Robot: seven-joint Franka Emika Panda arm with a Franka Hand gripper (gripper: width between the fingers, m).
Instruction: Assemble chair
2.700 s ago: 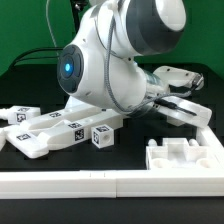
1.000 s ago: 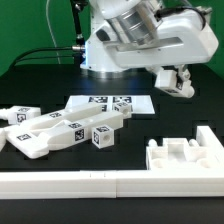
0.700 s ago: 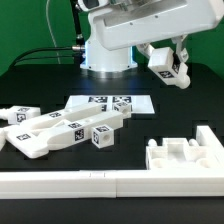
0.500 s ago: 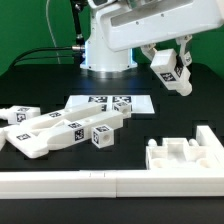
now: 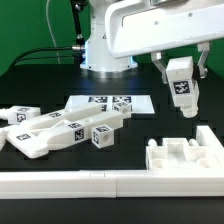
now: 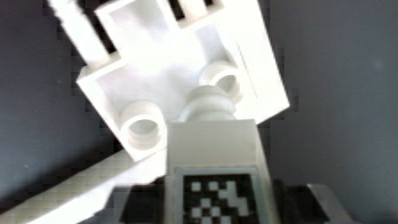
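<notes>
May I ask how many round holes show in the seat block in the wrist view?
2 in the seat block: one hole just past the tip of the held leg, one beside that leg. The leg may hide others.

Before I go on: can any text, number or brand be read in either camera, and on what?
No words, numbers or brand marks can be read in either view.
held chair part in the gripper: a black-and-white square tag, a pattern and not text.
loose chair parts: the same kind of tags only.
marker board: tags only, blurred.
seat block: plain white, no marks seen.
</notes>
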